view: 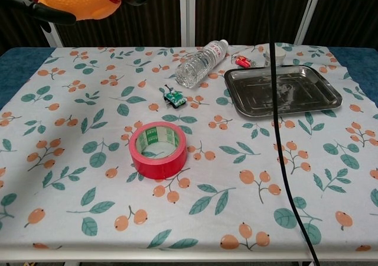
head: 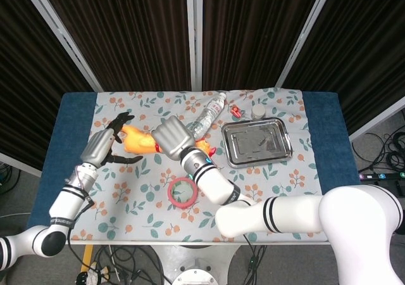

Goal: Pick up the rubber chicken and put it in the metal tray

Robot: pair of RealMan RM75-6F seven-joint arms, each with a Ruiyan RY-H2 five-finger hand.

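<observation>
Head view: set high above me, looking steeply down on the whole table (head: 73, 117), curtains behind, my arms below. Chest view: low and near, facing forward across the cloth. Shared: red tape roll (head: 183, 191) (view: 158, 149), metal tray (head: 286, 151) (view: 331, 100), plastic bottle (head: 207, 114) (view: 201, 63).

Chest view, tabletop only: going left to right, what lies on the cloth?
Red tape roll → small green toy → plastic bottle → small red toy → metal tray.

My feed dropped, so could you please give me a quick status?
Right robot hand holds chicken, lifted. Tray empty. Bottle beside it.
</observation>
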